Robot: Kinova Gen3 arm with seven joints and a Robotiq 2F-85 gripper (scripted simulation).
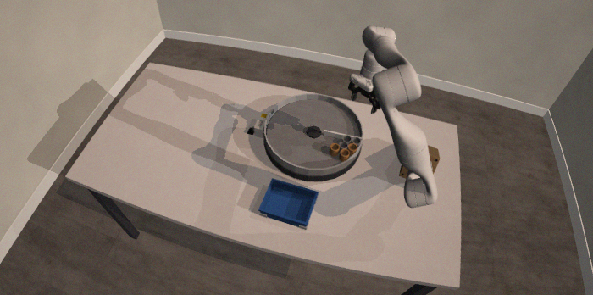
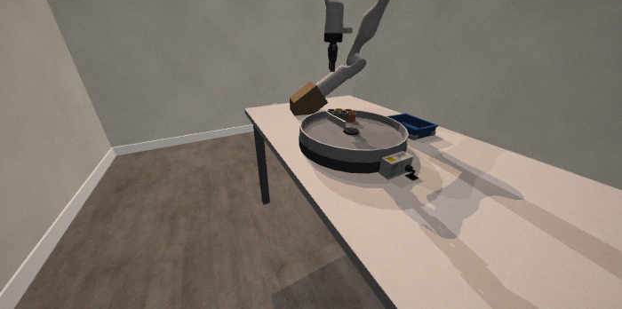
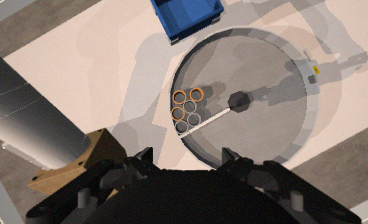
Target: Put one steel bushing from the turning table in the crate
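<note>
Tool [image 1: 363, 98] [image 2: 331, 70] [image 3: 187, 155] released, nothing held, up above worktop [image 1: 169, 164] [image 2: 444, 208] [image 3: 50, 65]. Grey bushings, presumably steel [image 1: 343, 145] [image 3: 193, 119], upright on turning table [image 1: 292, 114] [image 2: 373, 137] [image 3: 265, 55], packed between white bar [image 1: 339, 133] [image 2: 336, 118] [image 3: 205, 123] and copper-coloured ones [image 1: 335, 149] [image 2: 351, 116] [image 3: 196, 94]. Likely stiff, smallish but dense, slippery, not fragile; grip across outer wall, tips squeezed into tight gaps. Crate [image 1: 288, 203] [image 2: 415, 125] [image 3: 190, 17] empty.

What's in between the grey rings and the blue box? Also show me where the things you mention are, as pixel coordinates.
From above, two orange bushings [image 1: 335, 149] [image 3: 196, 95], part of the turning table's rim [image 1: 313, 171] [image 3: 191, 51] and a strip of tabletop lie between them.
</note>
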